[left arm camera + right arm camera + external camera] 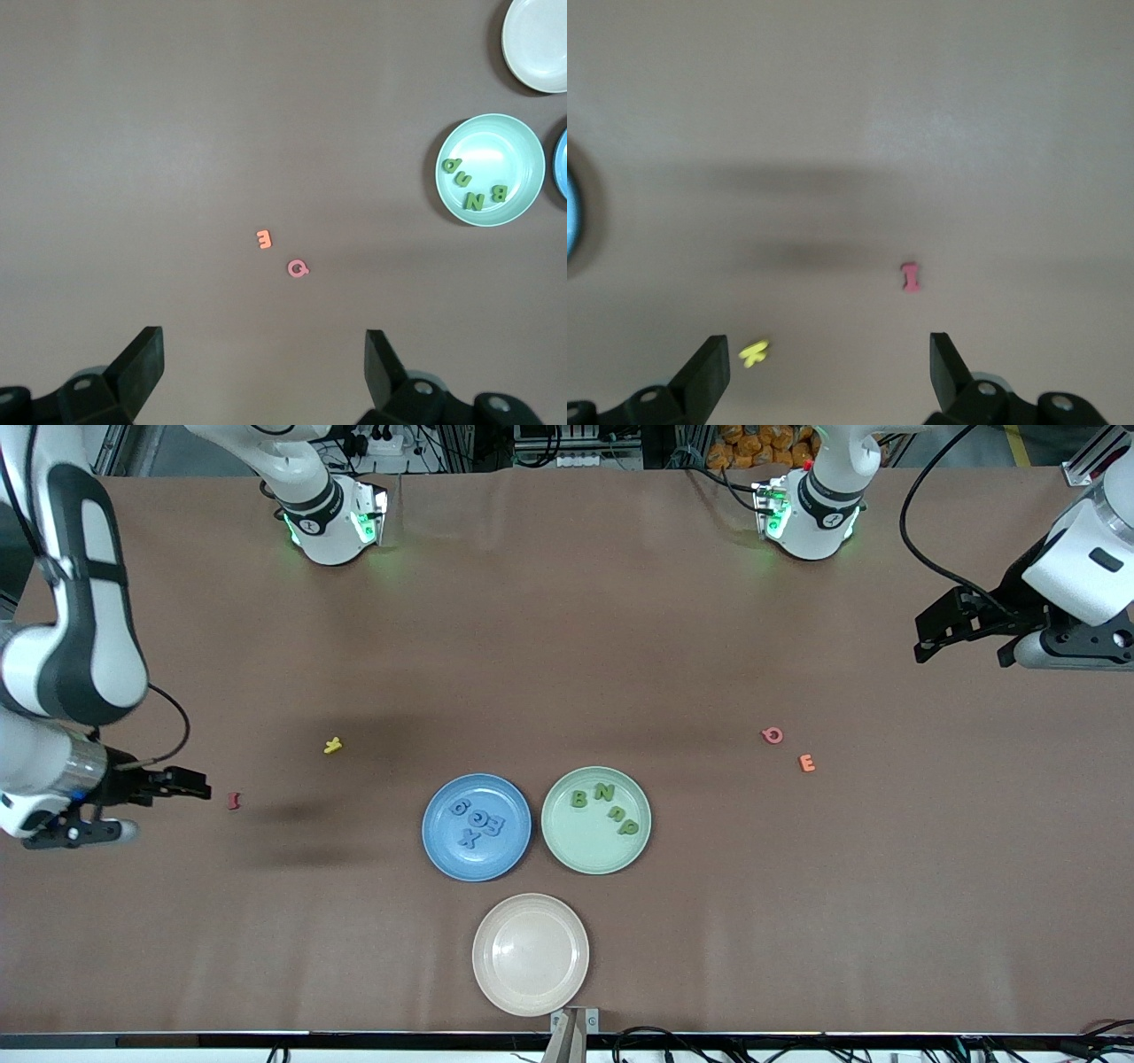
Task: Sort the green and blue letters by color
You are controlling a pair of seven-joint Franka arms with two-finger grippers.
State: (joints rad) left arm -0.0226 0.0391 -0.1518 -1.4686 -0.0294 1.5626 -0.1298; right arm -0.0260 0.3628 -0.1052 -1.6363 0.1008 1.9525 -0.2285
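Blue letters [476, 824] lie flat in the blue plate [438, 849], green letters [603, 802] in the green plate [567, 849] beside it; sorting looks unfinished; each piece seems light, thin and stiff, best pinched across its edges; right gripper [182, 784] and left gripper [941, 631] wait released, empty, above the table's ends.

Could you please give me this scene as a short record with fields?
blue plate: four blue letters in it
green plate: four green letters in it
beige plate: nothing in it, nearest the camera
loose on table: yellow letter, red letter, pink Q, orange E
left gripper: open, holds nothing
right gripper: open, holds nothing, beside the red letter
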